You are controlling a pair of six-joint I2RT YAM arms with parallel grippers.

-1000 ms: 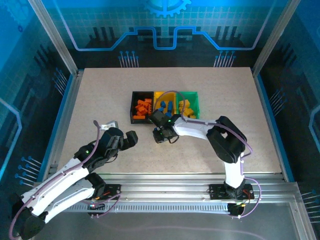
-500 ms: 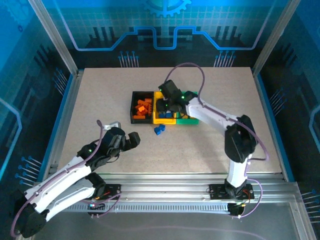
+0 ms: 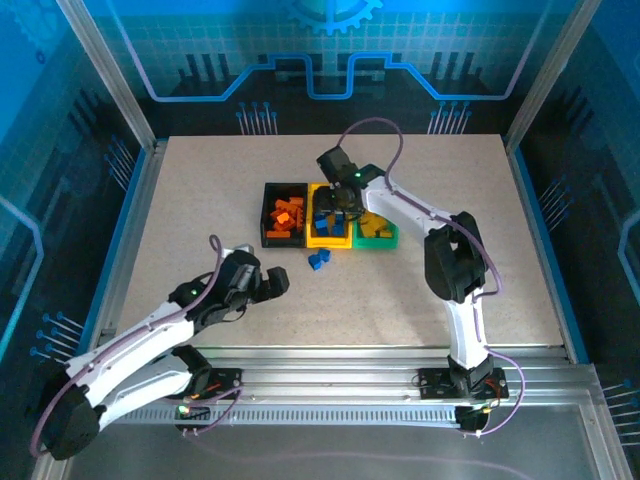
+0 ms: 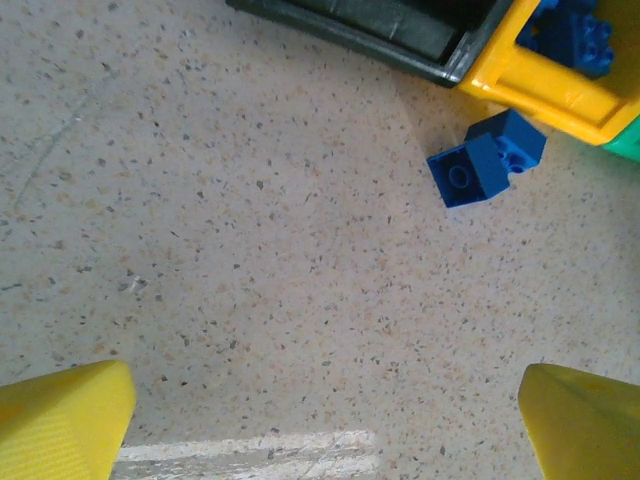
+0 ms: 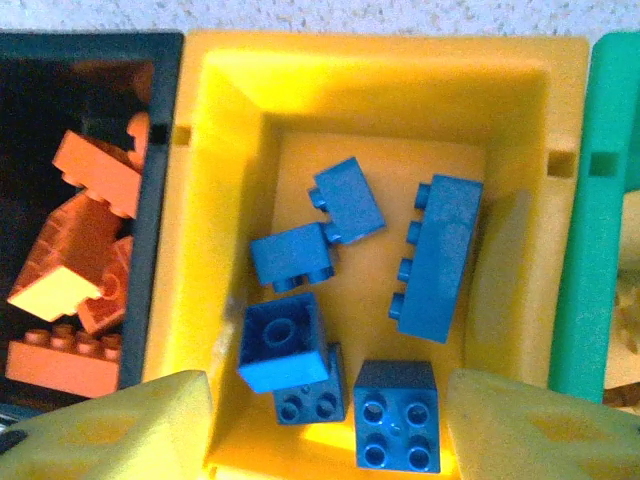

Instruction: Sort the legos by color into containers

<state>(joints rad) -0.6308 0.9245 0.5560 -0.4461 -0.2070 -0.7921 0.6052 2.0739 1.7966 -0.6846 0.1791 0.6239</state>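
- My left gripper [image 4: 325, 385] hovers over the speckled tabletop [image 4: 250, 260], its finely ribbed yellow pads [image 4: 60, 420] spread wide with nothing between them.
- Two studded blue plastic bricks [image 4: 487, 160] lie touching on the table, just beside the yellow bin's corner.
- My right gripper [image 5: 325, 400] hangs open and empty over the glossy yellow rectangular bin [image 5: 380, 70]. I count six blue bricks inside [image 5: 437, 255].
- The black bin [image 5: 160, 200] joined on one side holds orange bricks [image 5: 95, 175]. The green bin [image 5: 590, 200] is joined on the other.

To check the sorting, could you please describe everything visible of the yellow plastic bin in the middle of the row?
The open-top rectangular yellow plastic bin looks glossy, with square notches in its rim. It stands upright on the speckled table, flanked by the black plastic bin and the green plastic bin, walls touching. Six blue toy bricks lie inside. The right end effector hovers open above it.
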